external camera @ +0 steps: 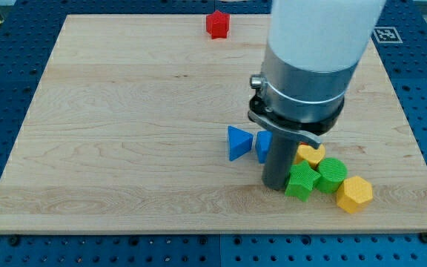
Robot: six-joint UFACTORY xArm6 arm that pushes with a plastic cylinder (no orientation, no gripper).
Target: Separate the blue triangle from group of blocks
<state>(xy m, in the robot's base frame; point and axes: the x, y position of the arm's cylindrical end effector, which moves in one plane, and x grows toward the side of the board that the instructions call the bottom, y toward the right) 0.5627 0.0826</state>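
Observation:
A blue triangle [237, 142] lies on the wooden board [124, 133], right of centre. Just to its right a second blue block [262, 145] is partly hidden behind my rod. My tip [275, 185] rests on the board just right of and below the blue blocks, touching the left side of a green star-shaped block [301, 182]. Right of that sit a green round block [332, 175], a yellow hexagon [355, 194] and a yellow block [311, 154] partly hidden behind the rod. The blue triangle stands slightly apart from the cluster's left side.
A red block [217, 24] sits alone near the view's top edge of the board. The arm's wide grey and white body [310, 59] covers the upper right part of the board. Blue perforated table surrounds the board.

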